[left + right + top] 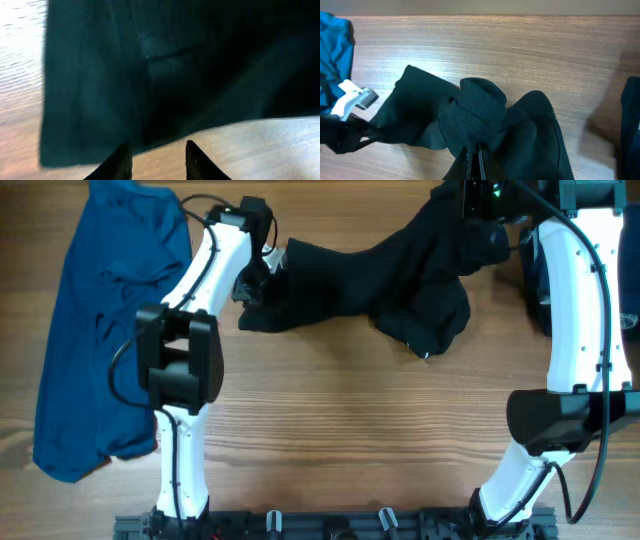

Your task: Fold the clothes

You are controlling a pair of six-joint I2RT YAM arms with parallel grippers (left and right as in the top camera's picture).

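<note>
The black garment [400,280] lies crumpled across the back of the table, with a tiny white logo [427,355] at its near edge. Its right end is lifted by my right gripper [465,210], whose fingers are shut on a bunched fold [475,115] in the right wrist view. My left gripper [255,280] is at the garment's left end. In the left wrist view it [159,157] stands open over bare wood, the black cloth's edge [100,100] just ahead of the tips. The blue T-shirt [110,330] lies spread at the far left.
A dark folded stack [535,290] sits at the right edge behind my right arm and shows at the side of the right wrist view [632,125]. The table's wooden front half [350,440] runs between the two arm bases.
</note>
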